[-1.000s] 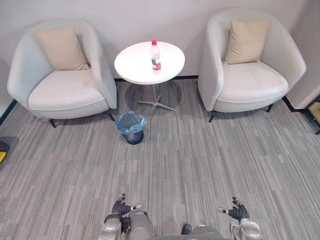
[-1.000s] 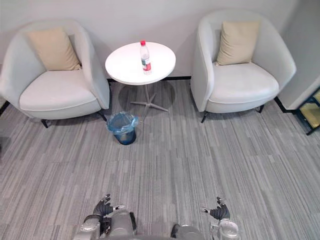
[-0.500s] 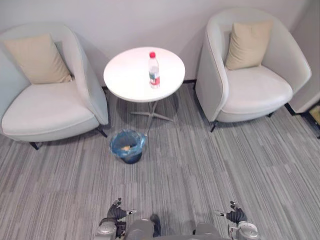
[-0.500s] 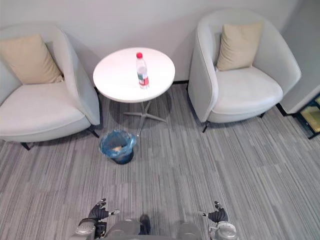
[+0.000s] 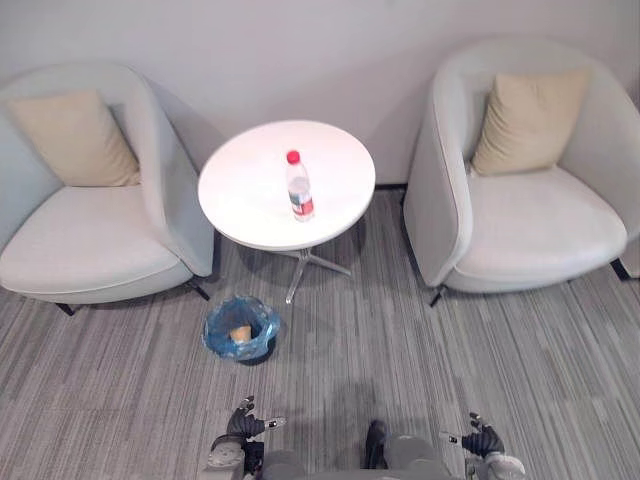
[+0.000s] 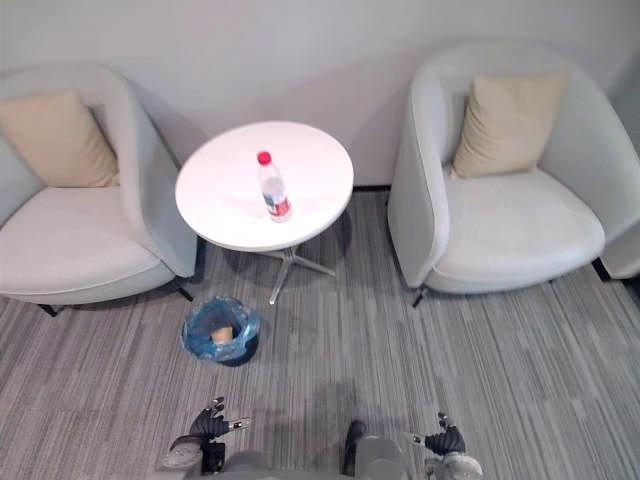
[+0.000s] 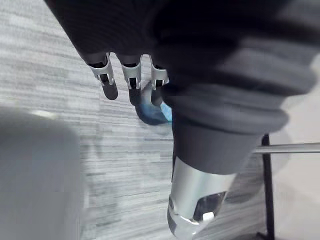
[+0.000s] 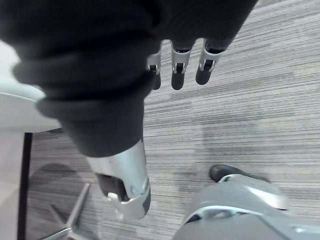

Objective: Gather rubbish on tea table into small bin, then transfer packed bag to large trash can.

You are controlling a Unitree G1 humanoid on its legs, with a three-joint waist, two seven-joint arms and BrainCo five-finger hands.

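Hanging left hand and right hand low, fingers loose, holding nothing. Seeing the bottle upright near the worktop's middle, small bin on the floor by its front edge. Risking knocking the bottle over by grabbing too high.

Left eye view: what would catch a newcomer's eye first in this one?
The round white table, a lone red-capped bottle upright on it, stands between the left armchair and the right armchair. Before it on the carpet sits the small bin, blue-lined, something tan inside. The left hand and right hand hang open, low, holding nothing.
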